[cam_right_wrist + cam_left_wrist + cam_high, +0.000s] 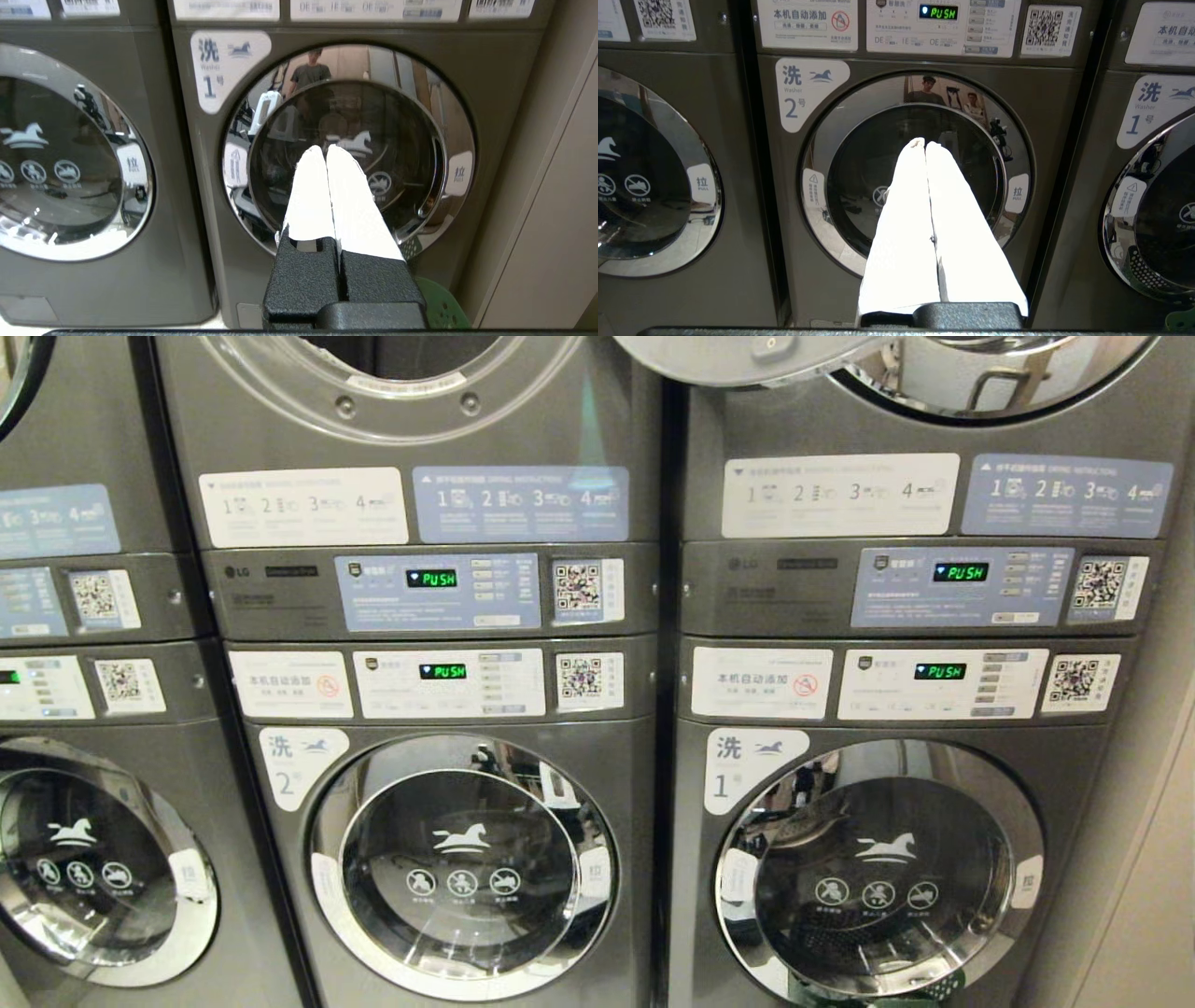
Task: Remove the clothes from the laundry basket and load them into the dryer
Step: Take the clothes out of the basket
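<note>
Wrist views show us both hands empty, fingers pressed together: left hand (925,143) before washer 2 (915,172), right hand (325,148) before washer 1 (348,149).

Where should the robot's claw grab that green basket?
Only a holed green edge of the laundry basket shows, low in front of washer 1. It is probably best to pinch its top rim, coming down from above with the right claw, which is shut now and close by. The washer blocks the far side.

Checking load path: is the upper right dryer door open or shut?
Open. The dryer door hangs swung out from its opening, top right in the head view.
</note>
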You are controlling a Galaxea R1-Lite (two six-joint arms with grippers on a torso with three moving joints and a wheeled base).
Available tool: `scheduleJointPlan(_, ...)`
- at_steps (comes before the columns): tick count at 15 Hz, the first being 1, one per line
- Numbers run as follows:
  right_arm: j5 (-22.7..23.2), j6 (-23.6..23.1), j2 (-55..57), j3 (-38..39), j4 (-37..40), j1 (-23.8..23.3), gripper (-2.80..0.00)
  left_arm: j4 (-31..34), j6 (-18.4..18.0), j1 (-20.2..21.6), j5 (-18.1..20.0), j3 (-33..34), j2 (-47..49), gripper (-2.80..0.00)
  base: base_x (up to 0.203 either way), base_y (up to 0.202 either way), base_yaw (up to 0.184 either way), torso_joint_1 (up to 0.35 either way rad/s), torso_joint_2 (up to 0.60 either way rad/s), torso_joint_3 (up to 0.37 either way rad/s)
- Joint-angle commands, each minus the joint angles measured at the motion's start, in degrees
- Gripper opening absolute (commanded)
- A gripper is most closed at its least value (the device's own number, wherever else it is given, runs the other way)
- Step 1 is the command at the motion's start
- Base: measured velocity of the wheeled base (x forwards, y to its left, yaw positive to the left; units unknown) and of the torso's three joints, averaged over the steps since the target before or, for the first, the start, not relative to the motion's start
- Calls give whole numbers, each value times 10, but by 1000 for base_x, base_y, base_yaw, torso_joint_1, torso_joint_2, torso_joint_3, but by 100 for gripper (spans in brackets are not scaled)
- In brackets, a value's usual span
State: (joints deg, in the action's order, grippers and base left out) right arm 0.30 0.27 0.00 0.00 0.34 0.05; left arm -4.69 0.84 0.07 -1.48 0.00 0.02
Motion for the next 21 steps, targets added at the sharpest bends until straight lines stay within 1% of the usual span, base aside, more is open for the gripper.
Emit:
scheduleJointPlan(1,0,0,0,0,0,0,-280,-1,0,0,0,17,-1,-280,0,0,0,-226,489,266)
scheduleJointPlan(10,0,0,0,0,0,0,-280,-1,0,0,0,17,-1,-280,0,0,0,-201,469,266)
scheduleJointPlan(18,1,-3,0,0,0,0,-280,-1,0,0,0,17,-1,-280,0,0,0,29,33,11)
scheduleJointPlan(21,2,-6,0,0,0,0,-280,-1,0,0,0,17,-1,-280,0,0,0,-113,118,94)
